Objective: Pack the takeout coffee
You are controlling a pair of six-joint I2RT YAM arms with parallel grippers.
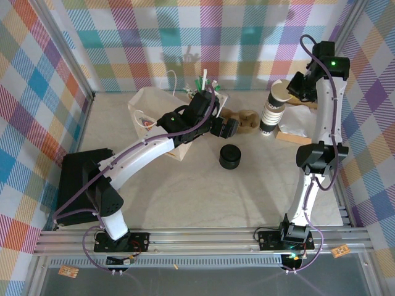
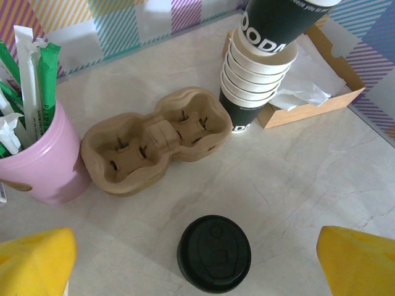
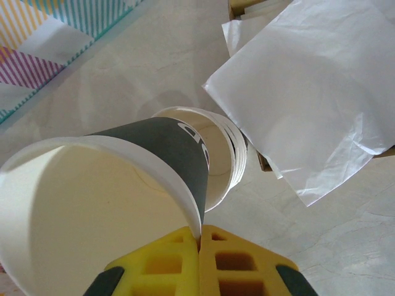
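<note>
At the far right of the tabletop (image 2: 296,179), the right claw (image 3: 199,240) is pinched fully closed on the rim of the takeout cup (image 3: 154,148). This is a white paper cup with a black band, lidless at this moment and tilted, with its base at the mouth of the cup stack (image 2: 256,80). The left claw (image 2: 196,262) hangs wide open and empty above the lid stack (image 2: 214,253), with the pulp carrier (image 2: 154,139) and the pink holder (image 2: 43,163) of wrapped stirrers beyond it. Likely failures: the grip bears on a thin rim edge alone, so the wall may buckle or the cup may slip out. Friction between nested cups may drag a second cup up, or tip the stack toward the cardboard box (image 2: 308,110) of white paper (image 3: 308,92). The open claw, closing on the lids, may take more than one. Legible writing: white capitals "ODA", part of a longer word, on the raised cup's band, and "OD" on the lowest cup. Finer print near the raised cup's rim and on the green sleeves is too small to read.
</note>
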